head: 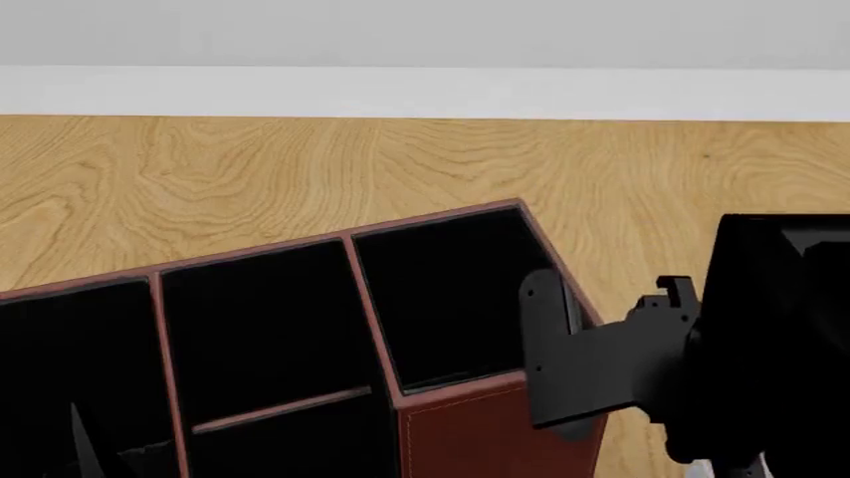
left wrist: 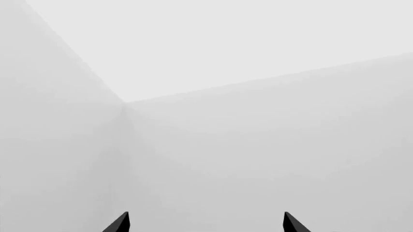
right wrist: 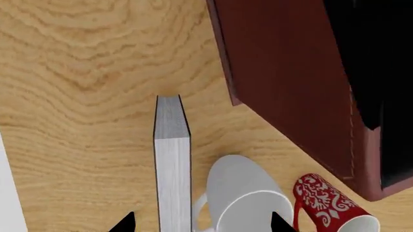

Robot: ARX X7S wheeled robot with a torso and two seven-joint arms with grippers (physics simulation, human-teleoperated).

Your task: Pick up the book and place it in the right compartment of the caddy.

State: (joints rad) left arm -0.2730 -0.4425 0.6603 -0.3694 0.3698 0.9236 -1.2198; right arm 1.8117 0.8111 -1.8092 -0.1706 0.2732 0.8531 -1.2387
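While the left wrist view gives us nothing but pale grey walls meeting in a corner, two black fingertips of the left gripper [left wrist: 205, 223] poke into frame, set well apart with only blank space between them, so those jaws stand wide and empty.

Over to the head view now, and what a difference: the large reddish-brown leather-look caddy [head: 472, 433] with its black interior sits skewed on the light wooden table [head: 266, 179], its three sections running off toward the left edge. At its taller end is the right compartment [head: 445, 299], square, dark and holding nothing that shows. Just right of it hangs the black bulk of the right arm [head: 624, 358], its bracket overlapping the caddy's corner; the fingers are out of this picture. No book is to be seen from up here.

Down to the right wrist view, and there it is! The thick black hardcover book [right wrist: 172, 164] stands on the table with its white page edges facing the camera, long axis running straight away from the gripper toward open wood, black covers as thin lines down either side. The right gripper [right wrist: 200, 223] hovers above its near end, tips spread wide and gripping nothing, one beside the book. Just beside the book stands a plain white mug [right wrist: 248, 198], and next to that a red mug with white pattern [right wrist: 326, 205], close against the caddy's stitched outer wall.
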